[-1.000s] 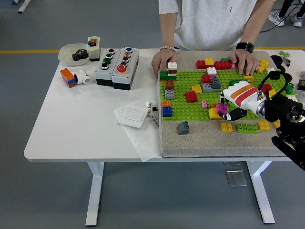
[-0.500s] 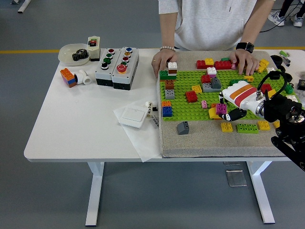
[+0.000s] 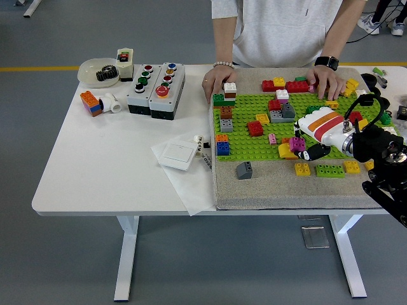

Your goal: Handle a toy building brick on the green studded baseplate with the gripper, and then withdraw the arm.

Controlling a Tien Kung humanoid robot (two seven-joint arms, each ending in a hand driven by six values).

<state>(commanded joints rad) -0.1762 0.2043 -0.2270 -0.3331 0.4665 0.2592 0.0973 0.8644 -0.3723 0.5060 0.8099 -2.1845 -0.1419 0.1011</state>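
No writing is readable. The right hand [image 3: 310, 141] is pinching a magenta studded brick [image 3: 296, 144] with its fingers, at the green baseplate [image 3: 254, 143] front edge, beside a yellow brick [image 3: 285, 151].

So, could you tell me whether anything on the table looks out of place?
A dark grey sloped brick lies alone on the beige mat, off the green baseplate. Yellow and green bricks also lie loose just past the baseplate's near edge.
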